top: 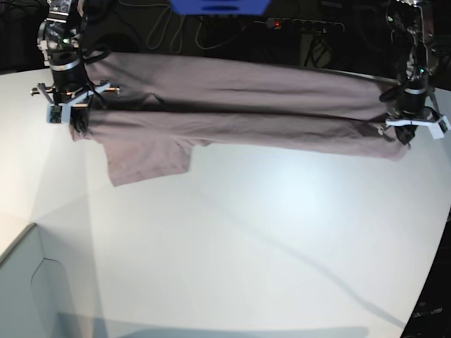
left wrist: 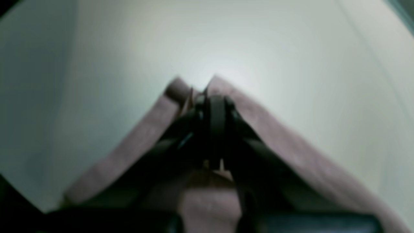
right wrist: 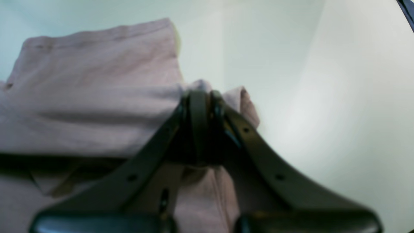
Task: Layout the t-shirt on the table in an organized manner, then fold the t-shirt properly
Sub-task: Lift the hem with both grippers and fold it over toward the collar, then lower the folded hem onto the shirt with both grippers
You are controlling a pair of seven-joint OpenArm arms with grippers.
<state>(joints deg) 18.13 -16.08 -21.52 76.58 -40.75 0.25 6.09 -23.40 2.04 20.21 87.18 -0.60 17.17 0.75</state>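
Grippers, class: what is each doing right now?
Left gripper: closed on the dusty mauve cloth t-shirt.
Right gripper: closed on the same t-shirt.

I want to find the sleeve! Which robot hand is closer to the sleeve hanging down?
Right. The right gripper pinches the t-shirt just above the hanging sleeve; the left gripper grips the far end.

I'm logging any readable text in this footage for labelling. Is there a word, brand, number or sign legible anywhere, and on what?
None can be read in any view.
The t-shirt: plain mauve cloth, no print or label showing.
The table: bare white, no markings.
The left pincer and right pincer: dark, blurred, no lettering visible.
The blue object at the top edge of the base view: no legible text.
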